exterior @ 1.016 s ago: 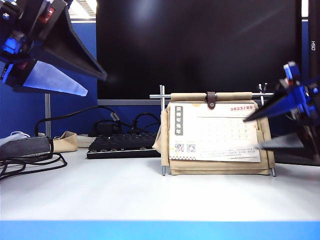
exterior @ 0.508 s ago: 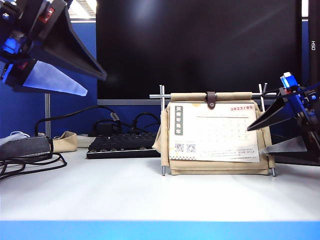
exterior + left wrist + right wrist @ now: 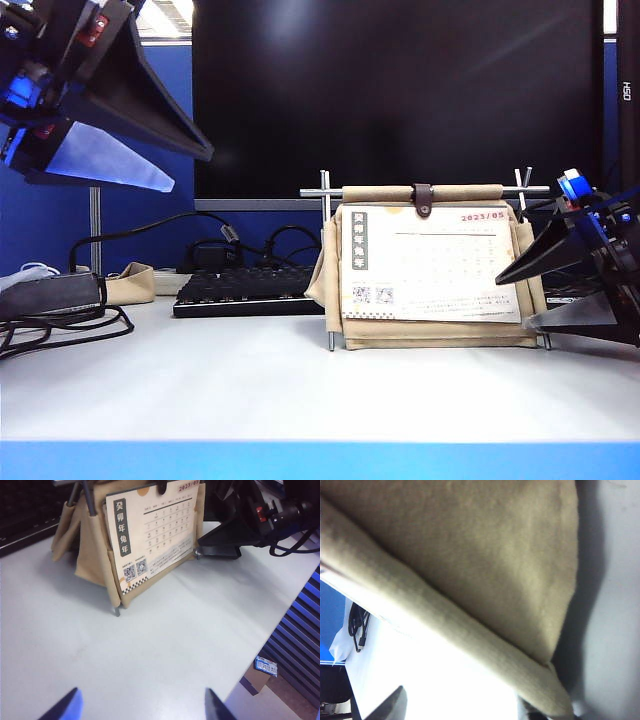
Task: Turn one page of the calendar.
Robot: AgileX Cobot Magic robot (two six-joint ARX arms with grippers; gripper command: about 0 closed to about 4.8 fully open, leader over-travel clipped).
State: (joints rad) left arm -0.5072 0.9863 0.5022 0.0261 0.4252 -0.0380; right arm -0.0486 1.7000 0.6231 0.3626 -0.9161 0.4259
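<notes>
While the white-sheeted desk calendar in its beige fabric stand (image 3: 432, 268) sits right of centre in the exterior view, its front page lies flat under the brown top strap (image 3: 423, 199) — a second ago that sheet's right edge was blurred behind a dark fingertip. The right gripper (image 3: 525, 296) has now dropped lower and pulled rightward, jaws spread apart, nothing between them, tips just beside the stand's lower right corner; its wrist view fills with beige cloth (image 3: 485, 570). The left gripper (image 3: 190, 170) hangs unmoved at upper left, fingers wide and empty. Behind, at lower left of the calendar, lies a black keyboard (image 3: 245, 292) on the white table (image 3: 300, 390).
</notes>
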